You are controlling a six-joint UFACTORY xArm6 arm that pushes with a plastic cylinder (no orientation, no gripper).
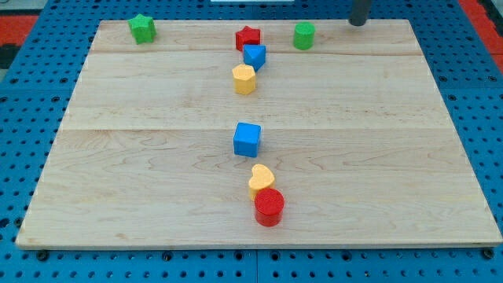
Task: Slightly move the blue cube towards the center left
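Note:
The blue cube (247,139) sits near the middle of the wooden board (118,157). My tip (358,23) is at the view's top right, at the board's far edge, well away from the blue cube and to the right of the green cylinder (304,35). It touches no block.
A yellow heart (261,180) and a red cylinder (269,207) touch just below the blue cube. At the top, a red star (247,38), a small blue block (254,56) and a yellow block (244,79) cluster together. A green star (142,29) sits at the top left.

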